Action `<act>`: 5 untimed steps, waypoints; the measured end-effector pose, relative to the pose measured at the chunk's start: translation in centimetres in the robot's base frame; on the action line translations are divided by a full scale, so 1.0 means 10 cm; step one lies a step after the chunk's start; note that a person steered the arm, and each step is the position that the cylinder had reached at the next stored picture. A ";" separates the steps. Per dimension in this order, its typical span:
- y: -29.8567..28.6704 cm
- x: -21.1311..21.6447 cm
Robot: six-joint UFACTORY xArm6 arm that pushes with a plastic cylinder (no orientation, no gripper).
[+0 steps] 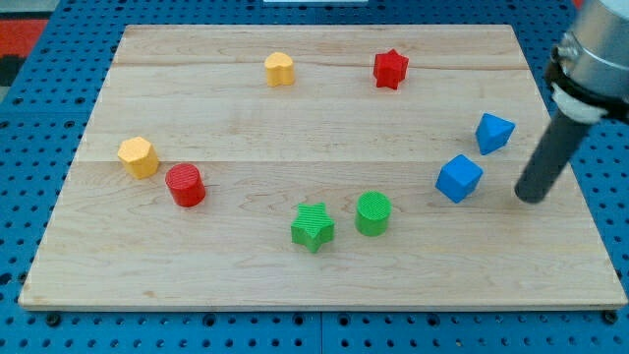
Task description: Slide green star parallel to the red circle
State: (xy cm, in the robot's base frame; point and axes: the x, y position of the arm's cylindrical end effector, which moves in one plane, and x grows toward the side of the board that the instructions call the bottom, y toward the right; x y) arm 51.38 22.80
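Note:
The green star [313, 226] lies low on the wooden board, just left of centre. The red circle [185, 185], a short red cylinder, stands at the view's left, up and to the left of the star. My tip [531, 200] is at the view's right, on the board just right of a blue cube [459, 178]. The tip is far to the right of the green star and touches no block.
A green cylinder [373, 212] stands right next to the star. A second blue block [494, 132] is above the cube. A yellow hexagon [139, 156] sits beside the red circle. A yellow block [280, 69] and a red star [390, 69] are near the view's top.

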 end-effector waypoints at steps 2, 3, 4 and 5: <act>-1.33 0.74; -2.12 0.68; -2.49 0.45; -2.81 0.20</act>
State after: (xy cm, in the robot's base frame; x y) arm 53.36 -5.28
